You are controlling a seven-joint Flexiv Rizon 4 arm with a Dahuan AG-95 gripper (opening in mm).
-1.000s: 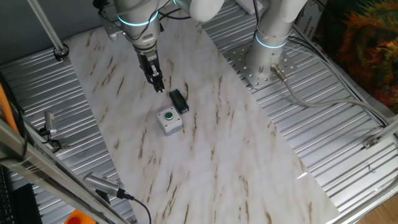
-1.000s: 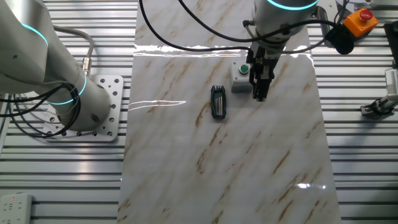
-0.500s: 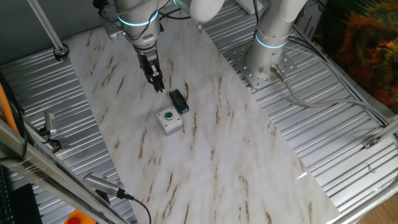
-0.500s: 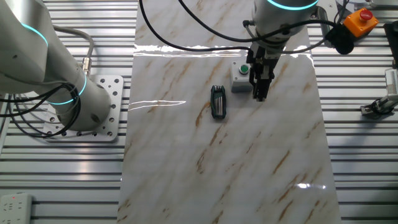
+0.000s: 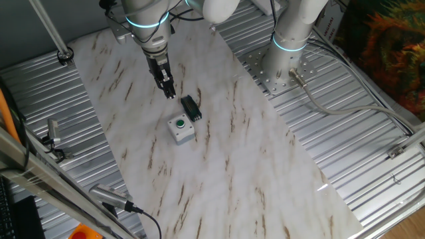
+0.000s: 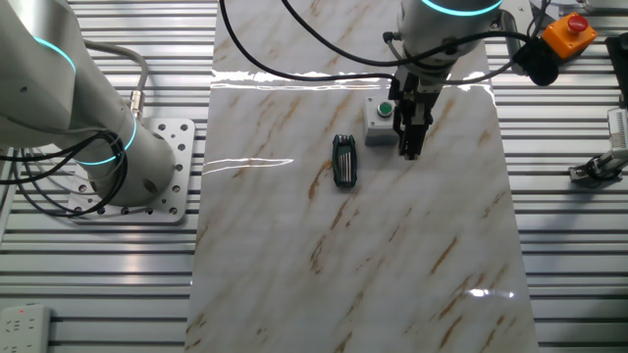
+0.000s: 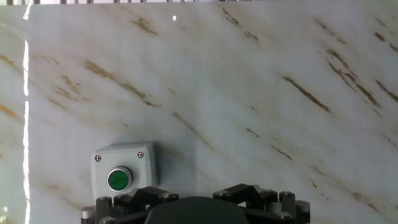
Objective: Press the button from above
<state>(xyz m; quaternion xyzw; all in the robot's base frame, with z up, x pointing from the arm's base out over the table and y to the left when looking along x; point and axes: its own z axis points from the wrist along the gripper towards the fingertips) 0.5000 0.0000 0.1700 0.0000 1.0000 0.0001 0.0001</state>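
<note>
A white marble-patterned board with brown veins (image 5: 219,153) covers the middle of the ribbed metal table (image 5: 372,159). The silver robot arm with a glowing cyan ring (image 5: 147,23) reaches down over the board's far end, and its dark two-finger gripper (image 5: 170,93) points downward above the bare board. In the other fixed view the gripper (image 6: 408,149) hangs just beside the small light-grey cube-like box (image 6: 379,118), not over it. The box (image 5: 180,129) sits on the board, near the gripper tip but apart from it. A small black rectangular hex-key set lies on the other side of the box from the gripper, close to the box. The round green push-button (image 5: 179,123) faces up in the box's top, uncovered; the hand view shows the button (image 7: 118,179) low and left. The fingers are parted.
</note>
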